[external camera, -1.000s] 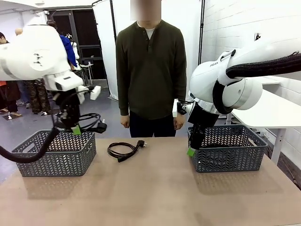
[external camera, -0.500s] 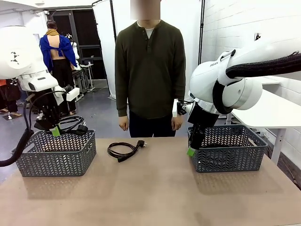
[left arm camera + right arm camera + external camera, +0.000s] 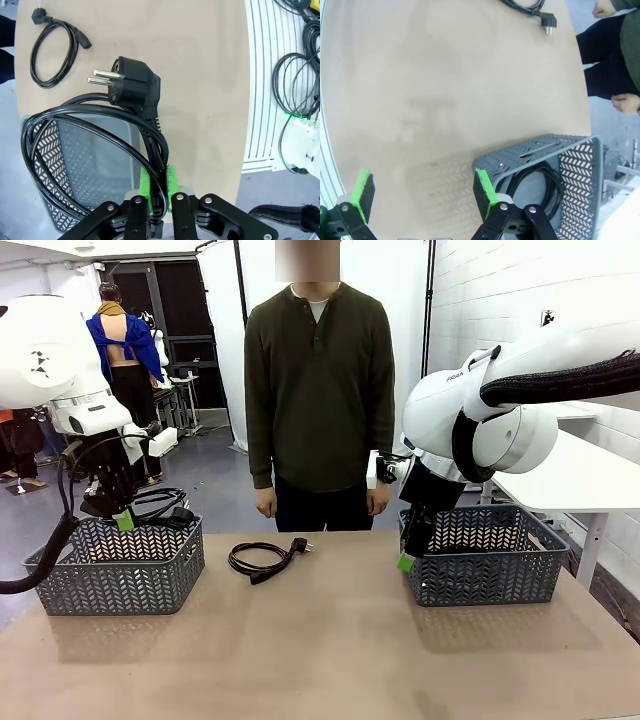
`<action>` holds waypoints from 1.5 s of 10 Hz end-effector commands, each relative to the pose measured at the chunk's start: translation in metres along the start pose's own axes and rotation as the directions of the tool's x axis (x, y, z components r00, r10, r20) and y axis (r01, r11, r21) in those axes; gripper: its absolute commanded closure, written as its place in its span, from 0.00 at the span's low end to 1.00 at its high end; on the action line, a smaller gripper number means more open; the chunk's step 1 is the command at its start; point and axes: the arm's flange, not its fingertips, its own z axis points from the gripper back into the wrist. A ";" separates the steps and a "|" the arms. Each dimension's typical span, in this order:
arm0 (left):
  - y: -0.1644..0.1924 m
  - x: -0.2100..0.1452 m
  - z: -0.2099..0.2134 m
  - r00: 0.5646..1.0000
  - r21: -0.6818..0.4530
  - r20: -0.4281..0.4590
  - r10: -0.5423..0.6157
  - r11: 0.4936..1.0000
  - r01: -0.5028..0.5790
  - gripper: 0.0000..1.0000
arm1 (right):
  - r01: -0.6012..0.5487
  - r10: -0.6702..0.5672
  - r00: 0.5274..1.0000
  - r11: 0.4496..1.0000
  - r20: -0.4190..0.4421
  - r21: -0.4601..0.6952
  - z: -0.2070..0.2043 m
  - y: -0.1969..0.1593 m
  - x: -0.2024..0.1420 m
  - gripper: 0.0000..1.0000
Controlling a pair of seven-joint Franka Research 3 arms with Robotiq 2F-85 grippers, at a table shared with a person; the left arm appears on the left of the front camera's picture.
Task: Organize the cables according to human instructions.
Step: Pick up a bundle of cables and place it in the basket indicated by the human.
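My left gripper (image 3: pixel 122 520) is shut on a coiled black cable (image 3: pixel 165 510) and holds it just above the left grey basket (image 3: pixel 115 570). In the left wrist view the green pads (image 3: pixel 171 180) pinch the cord (image 3: pixel 95 120), its plug (image 3: pixel 132 85) sticks out over the table, and the coil hangs over the basket (image 3: pixel 90 165). A second coiled cable (image 3: pixel 262 558) lies on the table between the baskets. My right gripper (image 3: pixel 405 562) hangs open at the left front corner of the right basket (image 3: pixel 485 560). Another cable (image 3: pixel 540 185) lies inside that basket (image 3: pixel 540 147).
A person stands at the far side of the table, arms down, with one hand (image 3: pixel 625 102) near the table edge. The two baskets sit at the table's left and right. The wooden tabletop (image 3: pixel 320 650) is open in front. People stand farther off at the left.
My left arm has carried its cable to the left, from the basket's right edge to over the basket's middle, and then stayed about there. The right arm and the table cable have not moved.
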 end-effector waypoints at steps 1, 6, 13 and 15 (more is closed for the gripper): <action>0.002 0.001 0.005 1.000 0.010 0.004 0.016 1.000 -0.016 1.00 | -0.002 0.002 1.000 1.000 -0.008 -0.006 0.000 -0.001 0.000 0.00; 0.017 -0.032 -0.008 1.000 0.018 -0.020 -0.011 1.000 0.012 1.00 | -0.002 0.002 1.000 1.000 -0.008 -0.006 0.000 -0.001 0.000 0.00; 0.050 -0.089 -0.045 0.998 0.030 -0.050 -0.034 0.999 0.036 1.00 | -0.002 0.002 1.000 1.000 -0.008 -0.006 0.000 -0.001 0.000 0.00; 0.065 -0.095 -0.056 0.998 0.050 -0.055 -0.042 0.998 0.044 1.00 | -0.002 0.002 1.000 1.000 -0.008 -0.006 0.000 -0.001 0.000 0.00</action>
